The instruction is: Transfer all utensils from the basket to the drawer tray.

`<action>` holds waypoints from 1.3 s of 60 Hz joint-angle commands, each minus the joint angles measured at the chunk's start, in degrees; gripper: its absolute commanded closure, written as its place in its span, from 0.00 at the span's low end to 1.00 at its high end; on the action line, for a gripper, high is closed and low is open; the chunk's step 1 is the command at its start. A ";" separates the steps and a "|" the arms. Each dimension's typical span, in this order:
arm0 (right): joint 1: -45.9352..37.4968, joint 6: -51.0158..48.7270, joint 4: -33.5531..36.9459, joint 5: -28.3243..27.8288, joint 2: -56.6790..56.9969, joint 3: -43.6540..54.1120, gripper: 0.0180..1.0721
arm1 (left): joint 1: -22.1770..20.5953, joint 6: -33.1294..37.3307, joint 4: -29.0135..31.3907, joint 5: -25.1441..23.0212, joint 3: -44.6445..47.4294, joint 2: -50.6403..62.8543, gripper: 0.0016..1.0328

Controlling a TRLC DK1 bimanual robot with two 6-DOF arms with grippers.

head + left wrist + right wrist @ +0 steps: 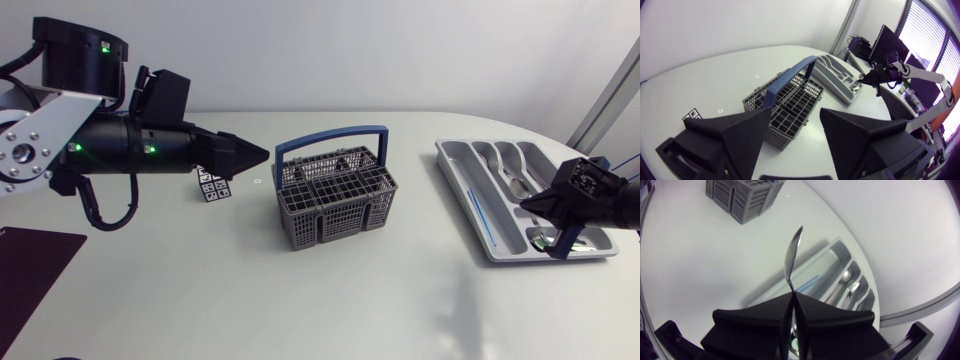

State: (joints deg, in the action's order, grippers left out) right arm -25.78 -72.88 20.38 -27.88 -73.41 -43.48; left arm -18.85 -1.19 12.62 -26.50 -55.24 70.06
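The grey mesh basket [335,197] with a blue handle stands mid-table. The grey drawer tray [462,180] lies to its right, with cutlery [515,180] in its compartments. My right gripper [532,208] hangs over the tray's near right end, shut on a metal spoon [792,255] whose bowl sticks out ahead of the fingertips [800,299], above the tray [832,255]. My left gripper [255,155] hovers left of the basket, pointing at it. Its fingers [747,132] stand open with nothing between them, the basket [785,105] ahead.
A small printed marker tag [213,186] lies under the left gripper. A dark mat [30,265] covers the front left corner. A thin blue item [480,212] lies in the tray's long compartment. The table's curved edge runs just behind the tray.
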 commanded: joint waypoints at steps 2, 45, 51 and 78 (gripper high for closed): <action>-4.45 -7.63 -3.24 -0.33 -5.17 0.51 0.91 | 0.83 1.89 0.47 1.36 0.58 0.69 0.33; -15.26 -27.93 -34.00 10.56 -23.27 4.02 0.55 | 2.33 3.83 0.91 5.14 3.30 0.78 0.33; -15.44 -28.72 -36.47 11.88 -23.19 5.34 0.41 | 2.33 4.09 1.00 6.11 3.65 0.78 0.33; -7.88 -17.29 -29.61 15.22 -8.95 9.21 0.18 | 2.15 3.92 0.82 12.00 3.74 7.28 0.33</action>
State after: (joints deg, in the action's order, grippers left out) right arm -36.84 -94.50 -11.62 -13.34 -86.17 -35.86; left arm -16.97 2.22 13.45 -15.51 -52.84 74.76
